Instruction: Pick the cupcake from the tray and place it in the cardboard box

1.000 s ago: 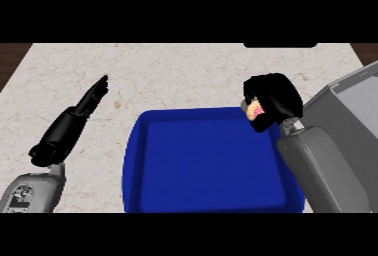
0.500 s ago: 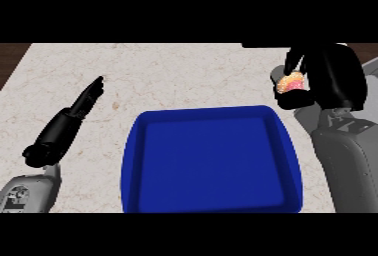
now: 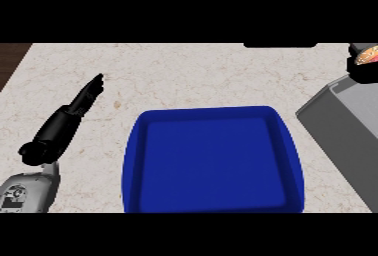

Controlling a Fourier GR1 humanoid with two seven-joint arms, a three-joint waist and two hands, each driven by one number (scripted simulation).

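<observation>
My right hand (image 3: 363,71) curls round the cupcake (image 3: 367,56) at the right edge. My left hand (image 3: 77,107) rests straight-fingered beside the blue tray (image 3: 133,165).

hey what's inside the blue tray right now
Nothing shows inside the blue tray: its floor is bare blue all over. The cupcake is off at the view's right edge, in the right hand, mostly hidden by it. The cardboard box is in view at the right.

No words, numbers, brand names or signs can be read anywhere; the only candidate is a small cluster of dark marks on the grey left forearm (image 3: 26,192) near the lower left edge, and those are too blurred to make out as letters or digits.
</observation>
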